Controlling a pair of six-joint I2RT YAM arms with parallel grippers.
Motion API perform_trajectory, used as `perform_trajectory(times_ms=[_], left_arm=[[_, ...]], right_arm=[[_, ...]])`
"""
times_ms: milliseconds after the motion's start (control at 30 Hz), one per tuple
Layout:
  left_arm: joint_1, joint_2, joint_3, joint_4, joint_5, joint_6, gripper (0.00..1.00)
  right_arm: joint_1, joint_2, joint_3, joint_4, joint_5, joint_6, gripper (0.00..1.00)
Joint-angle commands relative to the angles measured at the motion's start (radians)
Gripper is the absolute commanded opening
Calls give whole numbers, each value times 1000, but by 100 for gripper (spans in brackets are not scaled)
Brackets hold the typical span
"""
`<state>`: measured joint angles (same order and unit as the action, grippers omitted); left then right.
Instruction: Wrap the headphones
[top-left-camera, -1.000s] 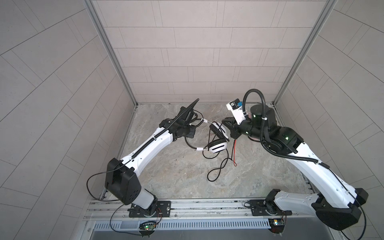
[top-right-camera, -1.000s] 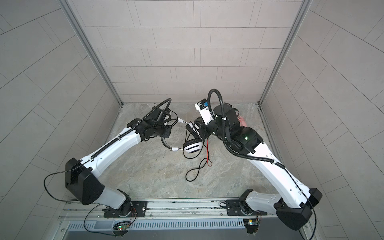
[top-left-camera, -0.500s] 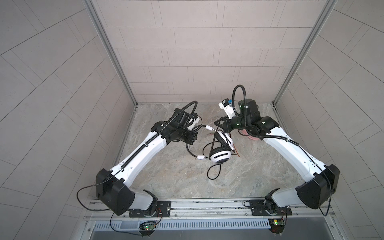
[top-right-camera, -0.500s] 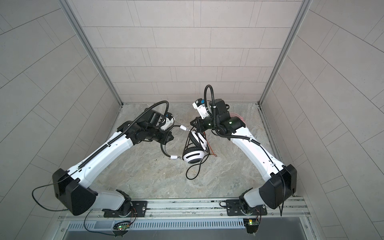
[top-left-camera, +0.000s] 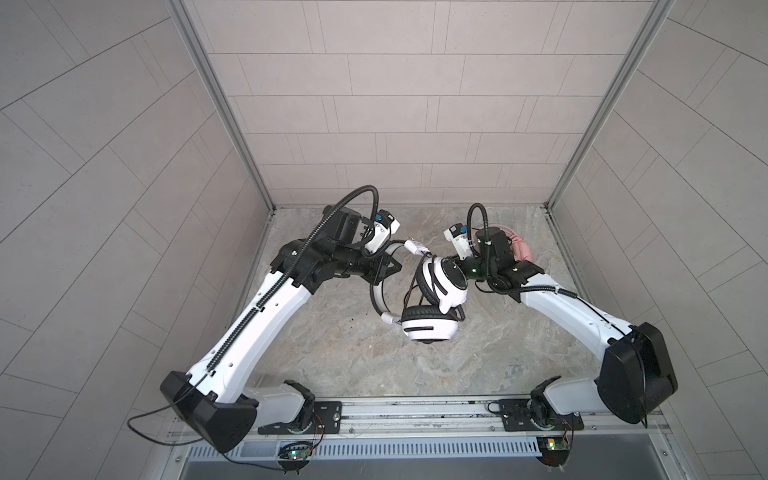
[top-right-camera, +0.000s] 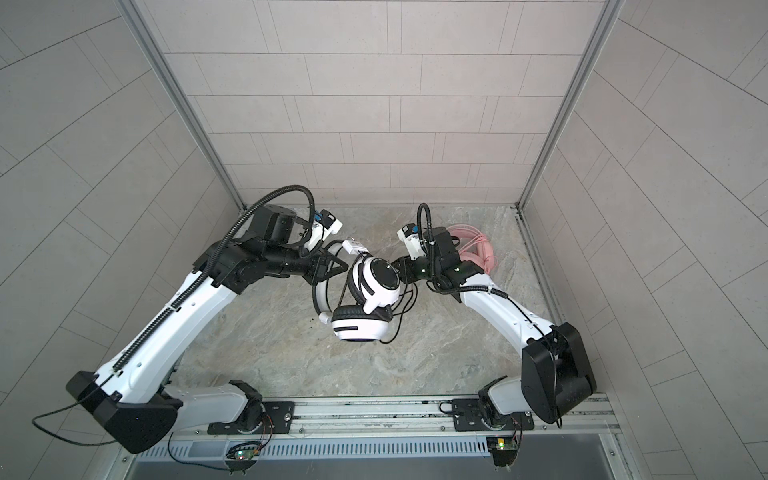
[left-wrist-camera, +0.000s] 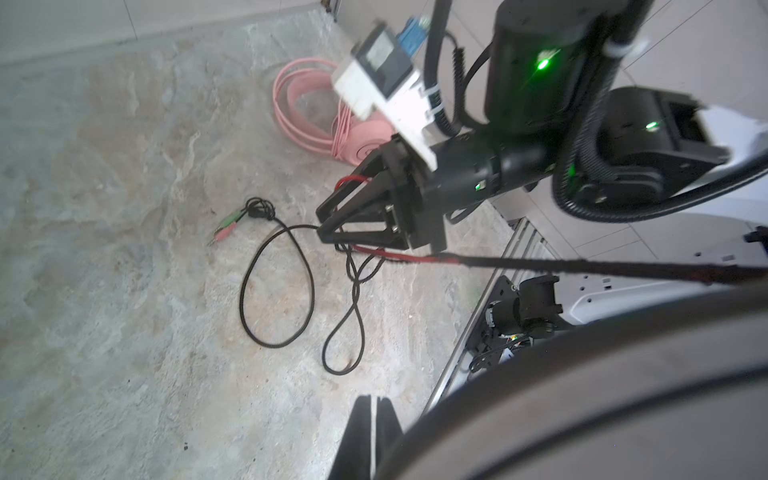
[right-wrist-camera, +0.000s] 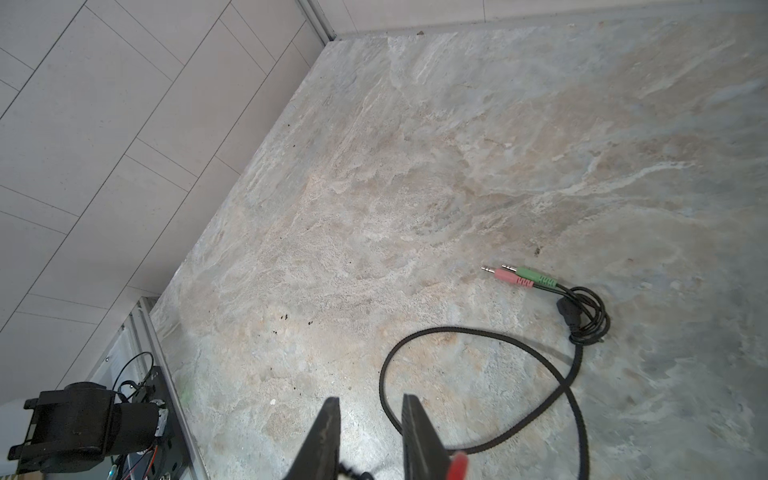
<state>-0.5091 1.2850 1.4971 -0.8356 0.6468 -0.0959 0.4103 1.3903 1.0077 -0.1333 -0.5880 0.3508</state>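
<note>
Filling the middle of both top views, the white-and-black headphones (top-left-camera: 432, 328) sat between the two arms, one striped cup turned up toward the camera and the other just below it in the frame, with strands of thin black cable (right-wrist-camera: 457, 329) draped across them. And there was the left gripper (top-left-camera: 386, 266), in from the left of the frame, jaws pinched right together on the white headband. The left wrist view showed its fingertips (left-wrist-camera: 359, 440) pressed flat against each other, the band a grey blur beside them. Over on the right, the right gripper (top-left-camera: 455, 266) sat just beside the upper cup. The right wrist view showed its jaws a little apart, a clear gap between the tips and nothing pinched there; whether any cable lay deeper in near the base, I couldn't tell. The rest of the cable lay in loose loops on the marbled tabletop (top-left-camera: 332, 353), ending in a pink and a green plug (right-wrist-camera: 519, 278). The pink headphones (top-right-camera: 478, 249) lay at the upper right of the tabletop, behind the right wrist, pink cable bundled over them.
</note>
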Motion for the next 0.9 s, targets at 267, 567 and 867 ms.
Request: perform_trajectory(times_ms=[267,567,867], left_arm=[[105,18,93,33,131,-114,0],[254,40,93,50,229,-166,0],[267,50,121,23,220,-160,0]], right_arm=[[-12,-48,-78,132,-14,46,38],[-97,-232,-139,89,-91,61,59],[-108,-256,-178,134,-181,71,72]])
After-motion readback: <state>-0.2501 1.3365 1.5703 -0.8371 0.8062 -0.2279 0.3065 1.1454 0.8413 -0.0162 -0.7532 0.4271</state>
